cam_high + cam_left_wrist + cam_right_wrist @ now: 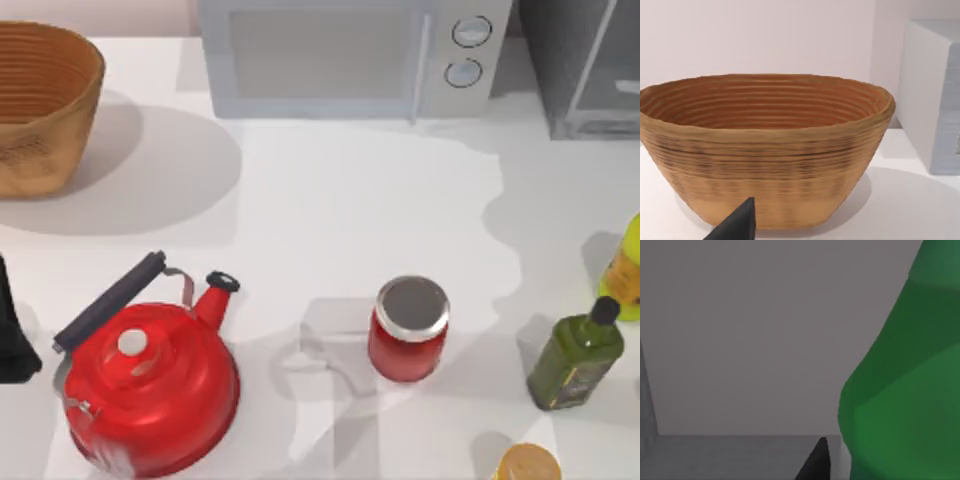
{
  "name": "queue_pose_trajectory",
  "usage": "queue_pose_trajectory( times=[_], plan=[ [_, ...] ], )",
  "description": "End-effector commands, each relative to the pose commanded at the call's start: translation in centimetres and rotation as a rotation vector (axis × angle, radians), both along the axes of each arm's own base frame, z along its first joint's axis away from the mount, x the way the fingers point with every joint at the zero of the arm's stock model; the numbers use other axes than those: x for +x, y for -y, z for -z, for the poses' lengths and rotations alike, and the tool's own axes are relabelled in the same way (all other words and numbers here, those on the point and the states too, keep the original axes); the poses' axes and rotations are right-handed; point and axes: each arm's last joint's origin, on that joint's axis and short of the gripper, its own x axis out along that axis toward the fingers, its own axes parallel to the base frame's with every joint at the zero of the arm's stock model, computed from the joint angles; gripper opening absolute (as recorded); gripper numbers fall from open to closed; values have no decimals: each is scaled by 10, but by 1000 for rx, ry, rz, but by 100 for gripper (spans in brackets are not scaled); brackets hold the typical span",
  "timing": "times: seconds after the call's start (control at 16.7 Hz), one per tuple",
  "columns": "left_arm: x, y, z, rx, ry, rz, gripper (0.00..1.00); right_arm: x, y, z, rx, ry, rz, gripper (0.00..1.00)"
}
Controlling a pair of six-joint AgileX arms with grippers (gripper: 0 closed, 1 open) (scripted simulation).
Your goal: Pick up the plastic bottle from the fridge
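The right gripper [824, 460] sits inside the fridge [740, 340], with grey walls and a grey floor all around it, and the plastic bottle [900, 400] looms very close alongside one dark fingertip [816, 462]. That fingertip lies just beside the bottle's green body, perhaps touching it, but whether the jaws have closed on the bottle or merely flank it cannot be told, nor how wide they stand. The bottle looks to be upright on the fridge floor, so by my reckoning the reach into the cabinet is done, and the squeeze, the lift and the withdrawal out through the doorway are what remain. Farther off, seen from above, the fridge [585, 70] occupies the table's far right corner, next to the microwave [350, 55]; nearer stand the dark olive bottle [575, 358], the yellow-green bottle [628, 270] and the red jar [408, 330]. The left gripper [737, 225] is parked at the table's left edge near the red kettle [150, 385], facing the woven basket [765, 150].
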Motion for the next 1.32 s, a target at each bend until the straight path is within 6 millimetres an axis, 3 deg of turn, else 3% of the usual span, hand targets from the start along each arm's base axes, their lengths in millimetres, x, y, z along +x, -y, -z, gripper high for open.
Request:
queue_pose_trajectory(
  times=[0.36,0.54,0.96,1.32],
  plan=[
    [0,0,0,0,0,0,100,-3,0,-5,-1,9,-3,0],
    [0,0,0,0,0,0,100,-23,-1,-15,-9,36,-9,0],
    [0,0,0,0,0,0,100,-94,-1,-1,4,-5,0,0],
    [0,0,0,0,0,0,100,-99,-3,0,5,-5,-4,0]
  ],
)
